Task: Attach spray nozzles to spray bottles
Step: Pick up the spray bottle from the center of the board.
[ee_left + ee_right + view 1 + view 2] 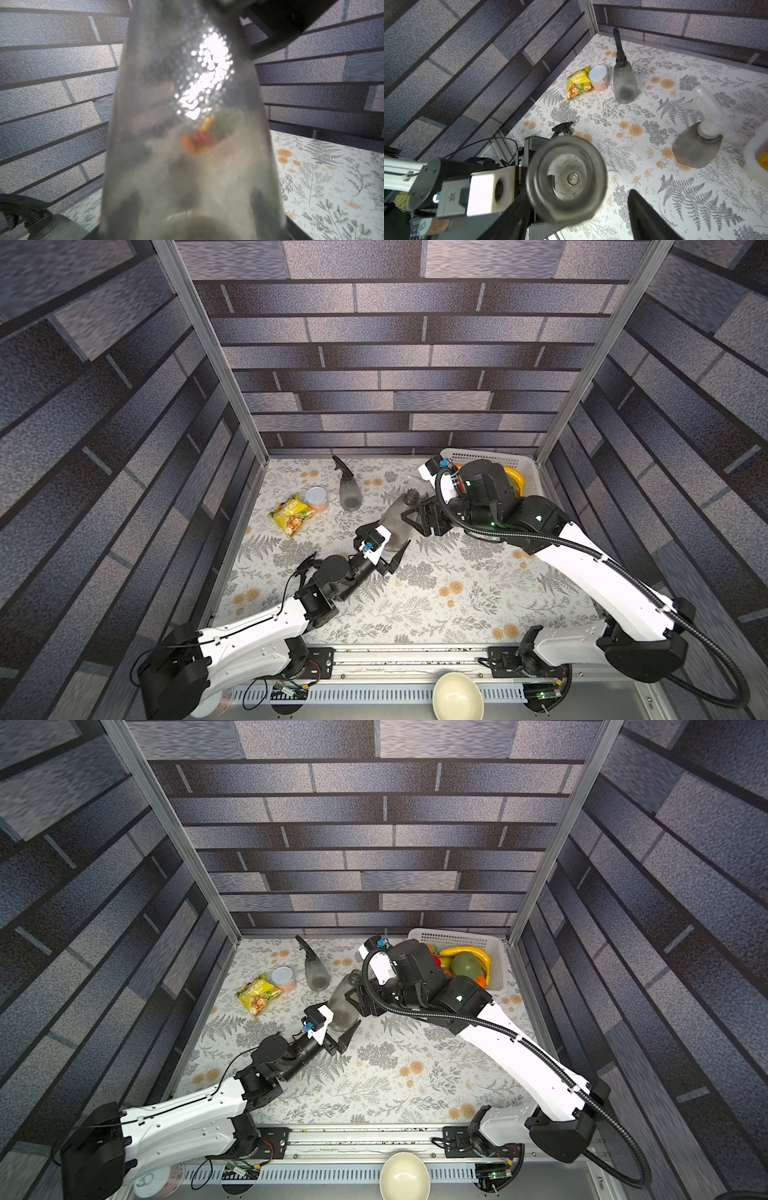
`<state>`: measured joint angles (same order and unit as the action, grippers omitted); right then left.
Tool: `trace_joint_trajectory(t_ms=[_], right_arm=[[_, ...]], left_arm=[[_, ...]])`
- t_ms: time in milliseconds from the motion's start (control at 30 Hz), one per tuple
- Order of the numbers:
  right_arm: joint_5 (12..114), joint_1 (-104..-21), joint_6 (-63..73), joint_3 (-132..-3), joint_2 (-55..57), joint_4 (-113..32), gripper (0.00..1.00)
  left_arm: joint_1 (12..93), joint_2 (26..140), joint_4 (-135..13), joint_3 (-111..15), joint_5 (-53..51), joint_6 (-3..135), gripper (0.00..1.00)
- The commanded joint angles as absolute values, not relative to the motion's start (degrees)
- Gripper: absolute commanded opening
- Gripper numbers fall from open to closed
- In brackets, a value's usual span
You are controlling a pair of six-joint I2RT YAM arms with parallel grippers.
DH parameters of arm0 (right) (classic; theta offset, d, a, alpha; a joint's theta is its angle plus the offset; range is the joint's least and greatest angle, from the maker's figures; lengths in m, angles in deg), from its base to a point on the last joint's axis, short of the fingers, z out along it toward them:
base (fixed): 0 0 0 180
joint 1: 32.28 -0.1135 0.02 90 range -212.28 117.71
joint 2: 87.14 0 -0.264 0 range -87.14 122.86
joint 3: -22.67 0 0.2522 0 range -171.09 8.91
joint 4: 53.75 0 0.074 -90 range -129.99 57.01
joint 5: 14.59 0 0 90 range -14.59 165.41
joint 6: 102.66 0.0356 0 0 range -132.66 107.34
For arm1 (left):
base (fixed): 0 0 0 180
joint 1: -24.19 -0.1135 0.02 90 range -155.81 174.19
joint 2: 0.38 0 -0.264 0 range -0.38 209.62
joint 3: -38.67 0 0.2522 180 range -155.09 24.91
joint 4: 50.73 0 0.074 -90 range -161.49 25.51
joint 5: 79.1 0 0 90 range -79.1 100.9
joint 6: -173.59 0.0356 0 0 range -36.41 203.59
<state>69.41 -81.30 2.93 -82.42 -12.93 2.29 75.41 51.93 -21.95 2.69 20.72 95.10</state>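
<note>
Bottle between jaws of left pincer, not yet clamped at its base; right pincer open, loose around the neck.

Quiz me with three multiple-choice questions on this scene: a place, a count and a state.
1. Where is the fruit? A in the white basket; B in a drawer; C on a shelf.
2. How many bottles wear a nozzle? A none; B two; C three.
3. The third bottle has a neck that is: A bare; B capped; C taped.
Answers: 1 A, the fruit lies inside the white basket. 2 B, a black nozzle tops the far bottle, a white nozzle the bottle by the basket. 3 A, the right wrist view looks straight into its open neck.
</note>
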Motion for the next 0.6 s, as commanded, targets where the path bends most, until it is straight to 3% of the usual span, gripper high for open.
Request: trace_joint_trajectory(t_ms=[0, 133, 367, 467, 567], right_arm=[[75.38, -81.37, 1.09, -83.0, -17.35, 1.49, 0.75], [78.18, -81.41, -0.01, -79.45, -17.51, 0.87, 0.71], [70.77, -83.42, -1.64, -74.07, -4.24, -3.74, 0.44], [78.43, -90.29, -6.58, -79.56, 6.41, -0.38, 0.44], [76.56, -92.14, -8.09, -84.96, 15.33, 0.21, 0.44]], left_arm=[[74.34, 45.25, -26.02, 2.42, 27.42, 91.86, 0.82], [74.03, 37.51, -32.66, 0.94, 31.84, 91.61, 0.82], [74.3, 25.48, -45.33, -4.27, 32.85, 93.04, 0.82], [74.3, 21.71, -49.69, -6.46, 33.04, 93.84, 0.82], [74.38, 20.35, -51.48, -7.35, 33.83, 95.06, 0.82]])
